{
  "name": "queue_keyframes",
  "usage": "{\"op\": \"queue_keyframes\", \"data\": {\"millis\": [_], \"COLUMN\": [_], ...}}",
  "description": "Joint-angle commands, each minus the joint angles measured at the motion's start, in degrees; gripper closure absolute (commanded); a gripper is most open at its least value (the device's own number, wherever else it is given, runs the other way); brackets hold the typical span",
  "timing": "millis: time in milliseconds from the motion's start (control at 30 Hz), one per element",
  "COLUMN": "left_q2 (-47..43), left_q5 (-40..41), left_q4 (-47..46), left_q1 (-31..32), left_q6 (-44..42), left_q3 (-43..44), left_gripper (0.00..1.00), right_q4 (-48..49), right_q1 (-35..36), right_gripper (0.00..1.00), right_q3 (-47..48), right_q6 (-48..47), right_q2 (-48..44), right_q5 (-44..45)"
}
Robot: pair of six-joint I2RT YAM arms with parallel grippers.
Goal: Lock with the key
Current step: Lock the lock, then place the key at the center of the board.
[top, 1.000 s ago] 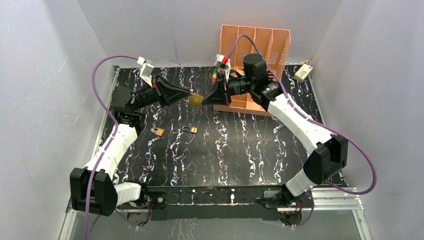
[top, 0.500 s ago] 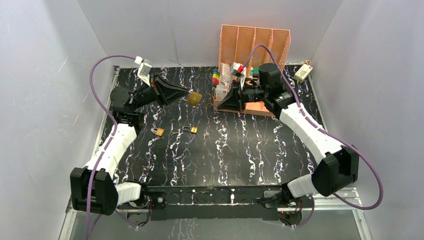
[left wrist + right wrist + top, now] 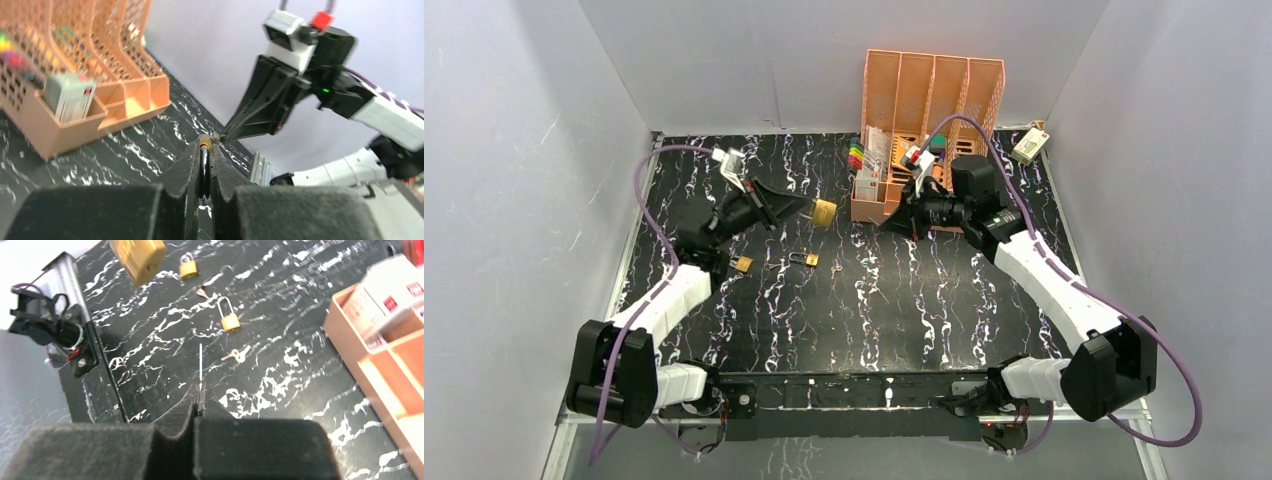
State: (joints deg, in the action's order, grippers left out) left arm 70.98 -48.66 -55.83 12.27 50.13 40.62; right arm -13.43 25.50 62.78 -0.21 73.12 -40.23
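1. The left gripper (image 3: 808,206) is clenched on a brass padlock (image 3: 824,212), held up above the table (image 3: 924,310).
2. The right gripper (image 3: 199,390) is pinched on a thin key (image 3: 200,362), apart from the padlock.
3. Two small locks (image 3: 743,264) lie below.

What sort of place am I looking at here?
Probably a lab test booth for robots: plain grey walls box in a black marbled table, two arms are bolted at its near edge, with loose padlocks as props.
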Motion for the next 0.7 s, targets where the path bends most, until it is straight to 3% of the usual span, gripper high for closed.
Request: {"op": "queue_keyframes", "data": {"millis": [0, 233, 433, 667], "left_q2": [-0.15, 7.24, 9.78, 16.92], "left_q5": [20.24, 35.04, 50.23, 54.85], "left_q4": [-0.53, 0.63, 4.96, -2.66], "left_q1": [7.43, 19.79, 25.16, 29.3], "left_q6": [-1.59, -3.18, -3.93, -4.03], "left_q3": [-5.39, -5.33, -5.35, -6.32], "left_gripper": [1.0, 1.0, 1.0, 1.0], "right_q4": [1.92, -0.88, -0.73, 3.27], "right_q1": [-0.33, -0.32, -0.35, -0.37], "right_gripper": [1.0, 1.0, 1.0, 1.0], "right_q3": [-3.45, -8.29, -12.74, -15.88], "right_q6": [4.66, 6.76, 9.69, 13.94], "right_q2": [-4.06, -6.79, -8.24, -4.13], "right_q5": [10.34, 18.62, 28.56, 25.03]}}
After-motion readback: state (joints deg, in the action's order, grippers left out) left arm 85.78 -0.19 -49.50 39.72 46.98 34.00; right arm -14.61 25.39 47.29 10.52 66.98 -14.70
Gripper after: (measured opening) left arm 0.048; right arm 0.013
